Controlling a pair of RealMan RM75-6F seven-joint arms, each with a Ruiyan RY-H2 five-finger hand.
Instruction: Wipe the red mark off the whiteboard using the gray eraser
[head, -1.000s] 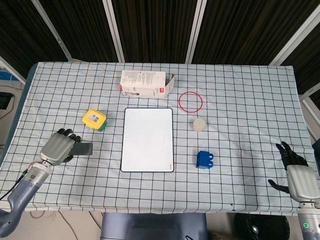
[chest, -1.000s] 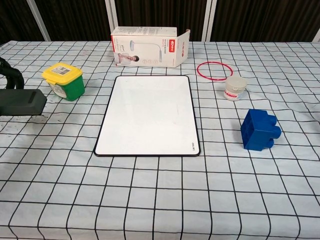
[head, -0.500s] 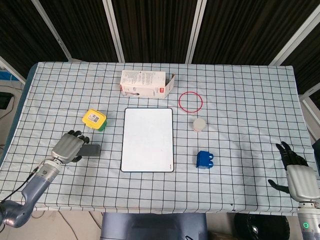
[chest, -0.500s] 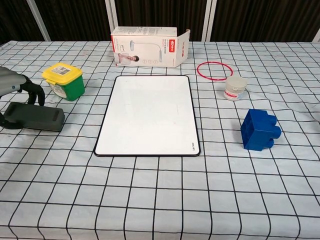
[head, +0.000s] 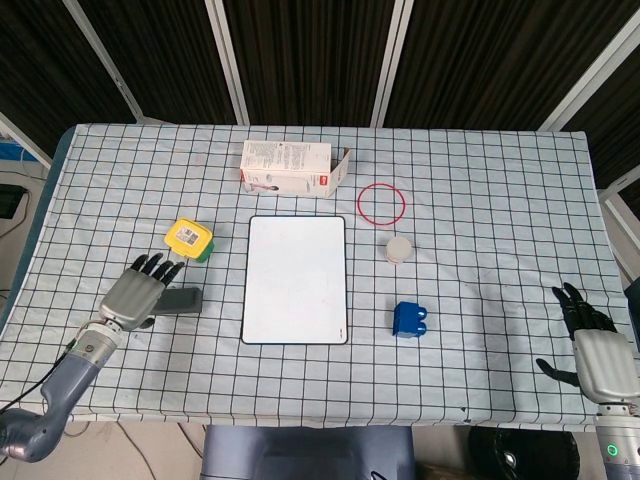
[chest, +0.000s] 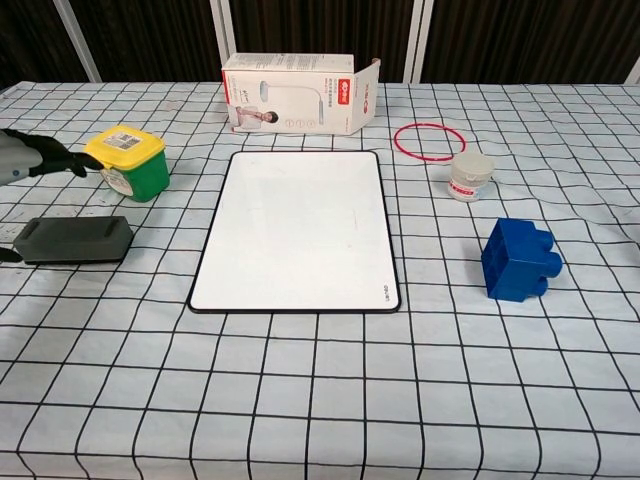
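Checked bench (head: 480, 180), left to right. One left hand (head: 135, 292) at the near-left, fingers (head: 152, 264) spread wide and holding nothing; in the chest view fingers and part of the grey hand visible at the frame edge, remainder cut off. One gray eraser (chest: 72, 240) flat on the cloth just right of that hand, well left of the whiteboard; contact between palm and eraser not determinable. One green tub with yellow lid (head: 190, 240) behind the eraser. One whiteboard (head: 295, 279), black-rimmed, lying flat at centre; surface reading plain white in both views, red mark too faint to make out. One white carton (head: 290, 167) behind the board, end flap open, print too small to read. One red ring (head: 382, 203) to the right of the carton. One small white jar (head: 399, 249) near the ring. One blue block (head: 409, 319) in front of the jar. One right hand (head: 592, 350) at the near-right edge in the head view, fingers apart, empty; outside the chest view.
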